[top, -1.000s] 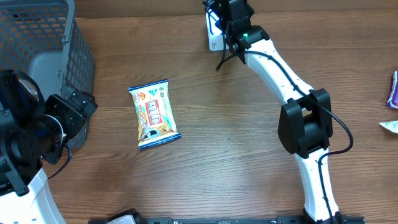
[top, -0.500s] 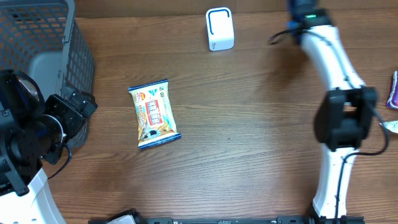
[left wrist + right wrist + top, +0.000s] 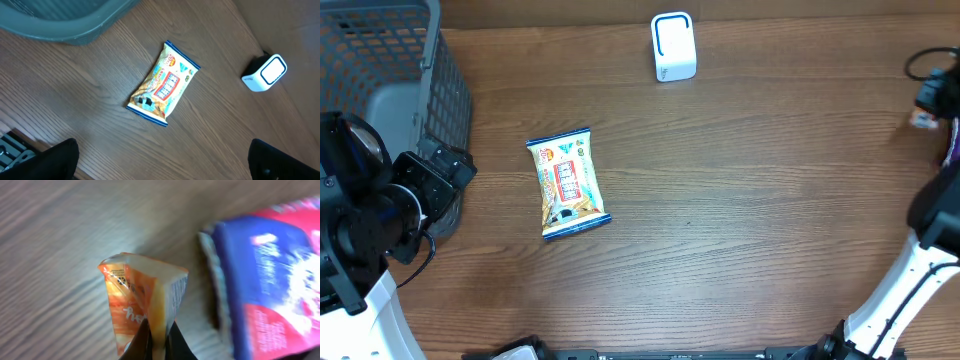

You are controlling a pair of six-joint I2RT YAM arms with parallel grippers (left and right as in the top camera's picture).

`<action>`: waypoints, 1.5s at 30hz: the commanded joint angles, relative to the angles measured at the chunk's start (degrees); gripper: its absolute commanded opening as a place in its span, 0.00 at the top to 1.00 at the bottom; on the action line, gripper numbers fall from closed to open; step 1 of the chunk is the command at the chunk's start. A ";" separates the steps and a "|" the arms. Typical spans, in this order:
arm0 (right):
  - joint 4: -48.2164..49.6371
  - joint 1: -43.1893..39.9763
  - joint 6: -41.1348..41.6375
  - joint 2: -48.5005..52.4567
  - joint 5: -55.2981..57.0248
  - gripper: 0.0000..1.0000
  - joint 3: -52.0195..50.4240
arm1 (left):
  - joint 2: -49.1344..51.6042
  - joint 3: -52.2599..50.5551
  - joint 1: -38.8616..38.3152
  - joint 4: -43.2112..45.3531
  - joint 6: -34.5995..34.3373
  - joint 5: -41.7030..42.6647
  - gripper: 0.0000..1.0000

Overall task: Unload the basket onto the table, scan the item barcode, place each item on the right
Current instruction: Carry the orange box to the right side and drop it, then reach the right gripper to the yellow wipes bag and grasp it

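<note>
Snack packet mid-table from overhead, white scanner at the far edge, right gripper far right. Left wrist: left gripper spread wide, holding nothing. Right wrist alone shows its fingers pinched tight on an orange sachet, beside a blue-and-red pack.

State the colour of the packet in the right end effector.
Packet: orange and white, clearest in right wrist view.

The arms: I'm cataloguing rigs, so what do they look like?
The left arm and right arm both have white tubular links and bulky black joint housings. A thin black cable trails from the right one. The end effector fingers are black.
</note>
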 commanded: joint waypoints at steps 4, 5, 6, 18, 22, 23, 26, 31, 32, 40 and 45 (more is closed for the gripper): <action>0.85 -6.21 1.90 -1.81 -6.40 0.96 -2.78 | -0.26 0.11 0.35 0.07 0.50 0.04 0.00; 1.44 -6.71 1.90 -1.81 -7.19 0.96 -3.56 | -0.26 0.11 0.35 0.07 0.50 0.04 0.00; 2.19 -7.10 1.90 -1.81 -7.80 0.96 -4.46 | -0.26 0.11 0.35 0.07 0.52 0.04 0.00; 10.29 -7.67 3.39 -1.81 -5.33 0.96 -14.84 | -0.26 0.11 0.35 0.07 0.50 0.04 0.00; 8.44 -9.20 6.12 -1.86 4.15 0.96 -14.10 | -0.26 0.11 0.35 0.07 0.52 0.04 0.00; 8.00 -9.49 6.12 -1.86 5.40 0.96 -13.81 | -0.26 0.11 0.35 0.07 0.52 0.04 0.00; 5.97 -10.08 6.14 -2.14 6.01 0.68 -12.13 | -0.26 0.11 0.35 0.07 0.50 0.04 0.00; 3.39 -9.70 6.12 -4.98 -0.63 0.50 -7.21 | -0.26 0.11 0.35 0.07 0.52 0.04 0.00; 2.89 -9.40 6.14 -6.08 -3.45 0.44 -5.64 | -0.26 0.11 0.35 0.07 0.52 0.04 0.00; 0.39 -6.51 6.12 -14.78 -39.12 0.00 2.99 | -0.26 0.11 0.35 0.07 0.50 0.04 0.00; -0.35 -1.51 6.10 -17.07 -67.56 0.00 3.04 | -0.26 0.11 0.35 0.07 0.50 0.04 0.00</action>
